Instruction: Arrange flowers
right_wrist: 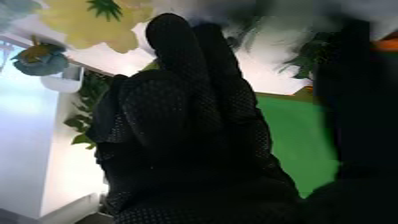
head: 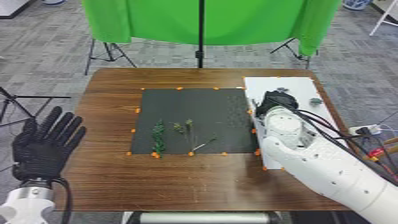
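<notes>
By the worktop (head: 102,180)'s edge the left hand (head: 43,152) is spread empty, while the right hand (head: 274,101) is held loosely open over the white board (head: 277,82), any grasp undiscernible.

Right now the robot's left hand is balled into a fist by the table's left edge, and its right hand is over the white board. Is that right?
Not the fist: the head view shows the left hand with its fingers straight and spread, by the left edge of the table. The right hand is over the white board.
</notes>
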